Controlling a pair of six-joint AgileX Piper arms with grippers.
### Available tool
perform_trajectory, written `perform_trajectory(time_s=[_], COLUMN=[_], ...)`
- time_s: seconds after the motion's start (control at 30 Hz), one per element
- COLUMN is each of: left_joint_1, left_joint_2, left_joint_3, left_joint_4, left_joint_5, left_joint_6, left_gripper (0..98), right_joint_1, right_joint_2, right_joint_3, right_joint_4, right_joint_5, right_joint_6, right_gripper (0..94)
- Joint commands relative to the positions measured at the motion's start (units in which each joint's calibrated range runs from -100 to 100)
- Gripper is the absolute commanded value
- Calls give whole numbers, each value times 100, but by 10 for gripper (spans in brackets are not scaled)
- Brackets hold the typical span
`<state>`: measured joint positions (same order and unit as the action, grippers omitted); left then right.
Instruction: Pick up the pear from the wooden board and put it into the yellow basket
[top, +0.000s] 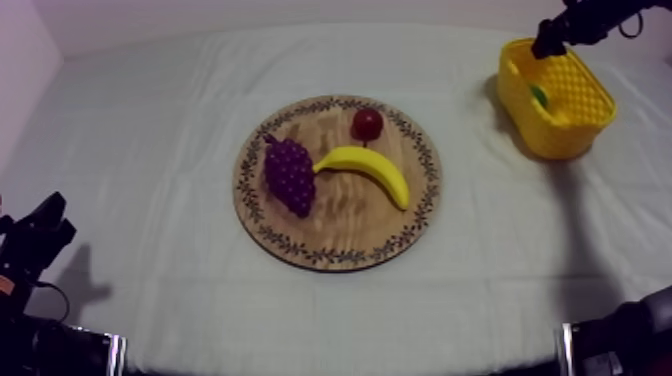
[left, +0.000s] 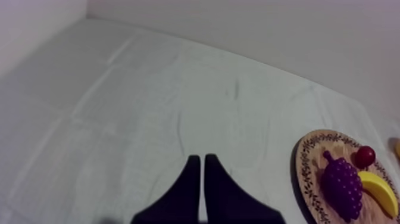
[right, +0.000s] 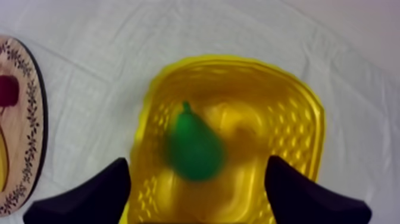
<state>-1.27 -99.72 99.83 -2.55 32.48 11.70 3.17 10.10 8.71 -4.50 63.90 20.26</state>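
A green pear (right: 193, 146) lies inside the yellow basket (right: 297, 125), free of my fingers; from above the pear (top: 540, 96) shows as a green patch in the basket (top: 570, 125) at the far right. My right gripper (top: 548, 42) hangs over the basket's back rim, and my right gripper (right: 196, 187) stands open with its fingers wide apart above the pear. The round wooden board (top: 345, 225) holds grapes (top: 289, 176), a banana (top: 367, 167) and a small red fruit (top: 367, 124). Low at the left, my left gripper (top: 45, 228) rests; my left gripper (left: 201, 179) is shut on nothing.
The board (left: 309, 173) with grapes (left: 342, 186), small red fruit (left: 364, 156) and banana (left: 378, 190) lies off to the side of my left gripper. The board's patterned rim (right: 30, 119) sits beside the basket. Bare cloth (top: 130, 150) stretches between my left gripper and the board.
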Motion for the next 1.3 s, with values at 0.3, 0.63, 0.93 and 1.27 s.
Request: perform_trajectory(time_s=[0.3,0.63,0.93,1.27], left_joint_1=[0,0,0,0], left_joint_2=[-2,-2,-2,-2], left_joint_3=[-5,-5,-5,-5], left_joint_4=[-1,-1,-1,-1], left_joint_5=[1,1,1,1], left_joint_6=[0,0,0,0], left_gripper=[1,1,1,1], right_joint_1=[104,41,114,39], right_joint_2=[-1647,-4239,-6610,-8899], right_joint_3=[1277,3415,5707,7591], right_joint_4=[-232,-498,-814,-664], right_joint_5=[-414,-1220,-1861,-1779], right_joint_6=[-103,-157,-43,-210], right_gripper=[567,222,34,5])
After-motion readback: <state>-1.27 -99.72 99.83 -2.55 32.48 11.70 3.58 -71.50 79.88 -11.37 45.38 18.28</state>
